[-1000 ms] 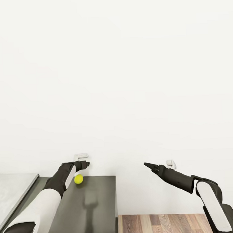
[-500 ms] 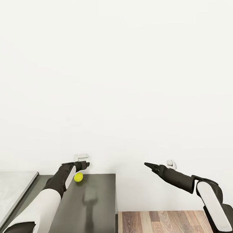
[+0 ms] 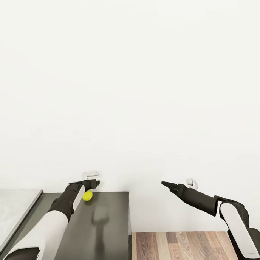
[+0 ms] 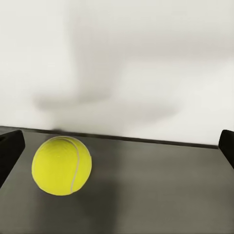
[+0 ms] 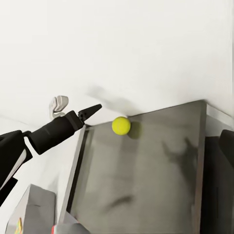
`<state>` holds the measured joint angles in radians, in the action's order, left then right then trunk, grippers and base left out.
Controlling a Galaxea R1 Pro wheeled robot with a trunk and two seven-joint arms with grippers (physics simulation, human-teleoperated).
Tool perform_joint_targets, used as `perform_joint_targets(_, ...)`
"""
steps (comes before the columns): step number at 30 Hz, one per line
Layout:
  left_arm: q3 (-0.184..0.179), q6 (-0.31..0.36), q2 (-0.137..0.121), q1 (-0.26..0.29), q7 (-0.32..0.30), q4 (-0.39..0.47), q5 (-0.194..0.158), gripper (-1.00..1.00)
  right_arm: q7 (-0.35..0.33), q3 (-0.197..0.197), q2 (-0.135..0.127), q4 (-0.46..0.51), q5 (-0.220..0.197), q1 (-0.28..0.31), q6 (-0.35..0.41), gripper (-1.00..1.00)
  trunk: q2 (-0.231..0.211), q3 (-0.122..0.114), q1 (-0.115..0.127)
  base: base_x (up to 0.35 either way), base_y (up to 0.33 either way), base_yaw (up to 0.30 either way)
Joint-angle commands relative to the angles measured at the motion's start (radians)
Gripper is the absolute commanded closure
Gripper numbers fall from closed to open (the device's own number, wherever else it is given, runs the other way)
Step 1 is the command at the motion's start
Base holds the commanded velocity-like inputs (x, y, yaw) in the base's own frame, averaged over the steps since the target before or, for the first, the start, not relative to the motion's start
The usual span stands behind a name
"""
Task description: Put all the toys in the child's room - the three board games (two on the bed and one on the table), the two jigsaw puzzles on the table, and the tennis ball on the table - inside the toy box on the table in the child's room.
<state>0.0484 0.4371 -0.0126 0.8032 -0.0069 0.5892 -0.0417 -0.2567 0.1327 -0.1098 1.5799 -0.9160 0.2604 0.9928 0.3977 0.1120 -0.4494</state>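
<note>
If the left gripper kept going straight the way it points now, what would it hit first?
Probably the white wall behind the dark grey desk top. The left gripper is open, and the small yellow-green tennis ball sits off-centre near one finger, so it might get clipped first; depth is hard to judge.

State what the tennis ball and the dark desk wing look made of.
Tennis ball: seemingly matte yellow-green felt with a pale curved seam. Dark desk wing: smooth, faintly glossy dark grey surface, catching a soft arm shadow; laminate or painted board, unclear which.

wall (image 3: 143, 87) behind ball (image 3: 87, 196) (perhaps touching)
</note>
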Motion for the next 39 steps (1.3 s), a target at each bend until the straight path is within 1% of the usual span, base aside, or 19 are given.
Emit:
perform_joint_targets(1,0.003,0.004,0.0,0.001,-0.001,0.0,-0.001,-1.0,-0.01,0.002,0.0,0.0,0.009,0.001,0.004,-1.0,0.002,0.004,-0.001,0.0,0.0,0.0)
perform_joint_targets(4,0.004,-0.003,0.0,0.001,-0.001,-0.008,0.022,-1.0,-0.01,0.002,0.001,0.0,0.009,0.002,0.004,-1.0,0.002,0.009,-0.001,0.0,0.0,0.0)
perform_joint_targets(7,0.005,-0.005,0.001,0.001,0.0,-0.011,0.036,-1.0,-0.01,0.002,0.001,0.0,0.009,0.002,0.004,-1.0,0.002,0.014,-0.001,0.0,0.0,0.0)
perform_joint_targets(11,0.005,-0.006,0.001,0.001,0.001,-0.012,0.044,-1.0,-0.01,0.001,0.002,0.0,0.009,0.001,0.004,-1.0,0.002,0.02,-0.001,0.0,0.0,0.0)
perform_joint_targets(21,0.005,-0.006,0.002,0.001,0.001,-0.012,0.046,-1.0,-0.012,0.001,0.0,-0.001,0.025,-0.001,-0.017,-1.0,0.002,0.036,-0.001,0.0,0.0,0.0)
perform_joint_targets(29,0.005,-0.007,0.001,0.001,0.001,-0.012,0.046,-1.0,-0.013,0.002,0.0,-0.001,0.026,-0.001,-0.021,-1.0,0.002,0.049,-0.001,0.0,0.0,0.0)
perform_joint_targets(39,0.004,-0.024,0.0,0.001,0.001,-0.012,0.046,-1.0,-0.013,0.002,0.0,-0.001,0.027,-0.001,-0.022,-1.0,0.002,0.066,-0.001,0.0,0.0,0.0)
